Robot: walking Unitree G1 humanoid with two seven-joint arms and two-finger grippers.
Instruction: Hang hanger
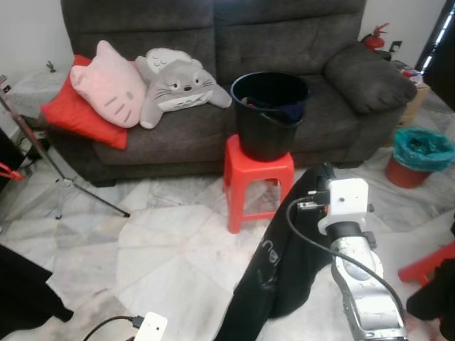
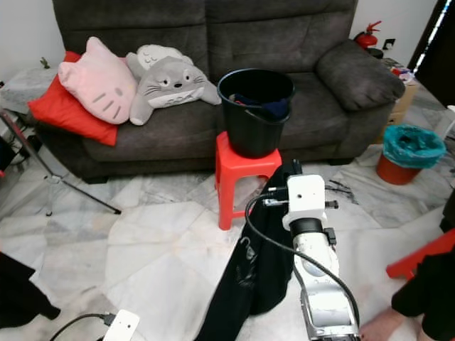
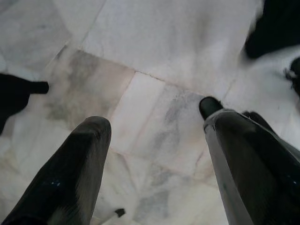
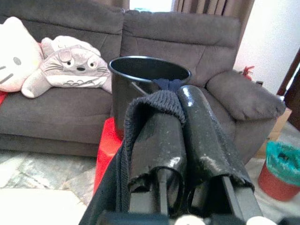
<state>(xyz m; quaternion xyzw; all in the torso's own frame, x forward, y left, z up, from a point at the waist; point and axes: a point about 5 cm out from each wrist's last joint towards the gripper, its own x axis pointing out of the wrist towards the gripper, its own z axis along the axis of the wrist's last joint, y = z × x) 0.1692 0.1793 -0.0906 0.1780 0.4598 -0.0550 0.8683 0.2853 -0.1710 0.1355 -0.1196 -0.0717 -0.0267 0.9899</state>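
A grey sofa [image 1: 284, 42] is seen across the back of the scene, with a red cushion [image 1: 71, 114], a pink cat-face pillow [image 1: 108, 87] and a grey plush pillow [image 1: 178, 84] lying on its left seat. Pale marble floor [image 1: 156, 241] is spread in front of it. A red plastic stool [image 1: 256, 177] is set on the floor just before the sofa, and a black bucket [image 1: 269, 114] holding dark cloth is stood on top of it. A teal-lined red bin [image 1: 419, 158] is placed on the floor beside the sofa's right arm, and a red fire extinguisher [image 1: 375, 37] is seen behind that arm. A thin stand leg [image 1: 64, 177] is angled across the floor at the left.

A black garment [image 1: 274, 263] is held up by the right gripper [image 4: 180, 105] in front of the stool, hanging down toward the floor. In the right wrist view its fingers [image 4: 201, 136] are pressed together with the knit edge of the garment pinched and draped over them. No hanger can be made out in the garment.

The left gripper [image 3: 154, 126] is hung low over the floor, its fingers [image 3: 79, 159] spread wide apart with nothing between them.
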